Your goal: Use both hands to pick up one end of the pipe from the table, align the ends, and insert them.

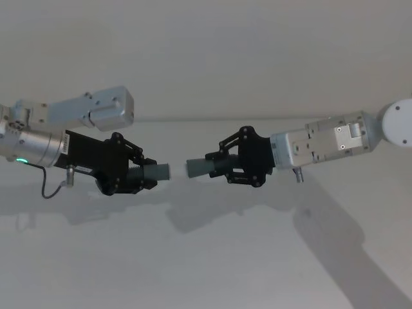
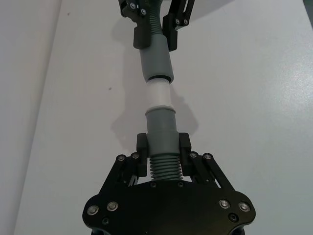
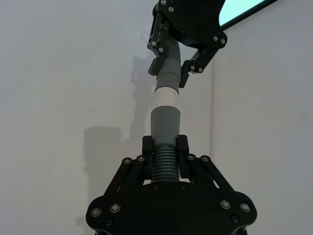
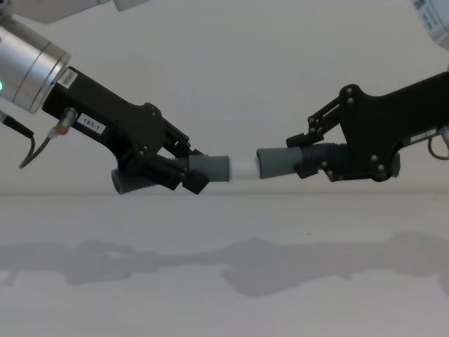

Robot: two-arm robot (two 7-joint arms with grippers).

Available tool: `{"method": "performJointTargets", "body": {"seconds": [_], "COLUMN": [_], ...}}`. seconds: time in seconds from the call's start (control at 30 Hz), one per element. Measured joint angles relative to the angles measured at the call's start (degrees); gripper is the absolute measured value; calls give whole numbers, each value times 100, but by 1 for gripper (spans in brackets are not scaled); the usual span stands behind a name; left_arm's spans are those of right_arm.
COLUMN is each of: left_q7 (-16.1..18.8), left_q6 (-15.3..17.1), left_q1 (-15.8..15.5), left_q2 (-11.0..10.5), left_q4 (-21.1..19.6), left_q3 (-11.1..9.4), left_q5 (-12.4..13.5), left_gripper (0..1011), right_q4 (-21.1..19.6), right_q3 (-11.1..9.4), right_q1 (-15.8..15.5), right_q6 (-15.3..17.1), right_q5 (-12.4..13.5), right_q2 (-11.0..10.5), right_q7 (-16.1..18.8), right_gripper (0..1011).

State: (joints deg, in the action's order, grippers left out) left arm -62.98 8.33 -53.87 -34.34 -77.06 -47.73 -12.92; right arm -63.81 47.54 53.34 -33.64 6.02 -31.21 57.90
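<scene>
Above the table (image 4: 224, 281), the left gripper (image 4: 184, 173) and right gripper (image 4: 309, 163) each pinch a light, stiff-looking pipe piece at its ribs, white stub (image 4: 243, 168) between.

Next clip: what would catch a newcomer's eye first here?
Two grey pipe pieces held up over the white table, end to end mid-scene. The left end effector is shut on one piece, the right end effector on the other, and a white stub bridges the short gap between them.
</scene>
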Motion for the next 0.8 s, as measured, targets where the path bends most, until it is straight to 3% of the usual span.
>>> {"method": "performJointTargets", "body": {"seconds": [0.8], "left_q7": [0], "left_q6": [1], "left_q1": [-1], "left_q2": [11], "left_q4": [3], "left_q3": [1], "left_q5": [4], "left_gripper": [336], "right_q4": [-67], "right_q3": [-47], "right_q1": [26], "right_q6": [257], "right_q5": [-155], "right_q2": [-19], "right_q7": [-236], "right_gripper": [264]}}
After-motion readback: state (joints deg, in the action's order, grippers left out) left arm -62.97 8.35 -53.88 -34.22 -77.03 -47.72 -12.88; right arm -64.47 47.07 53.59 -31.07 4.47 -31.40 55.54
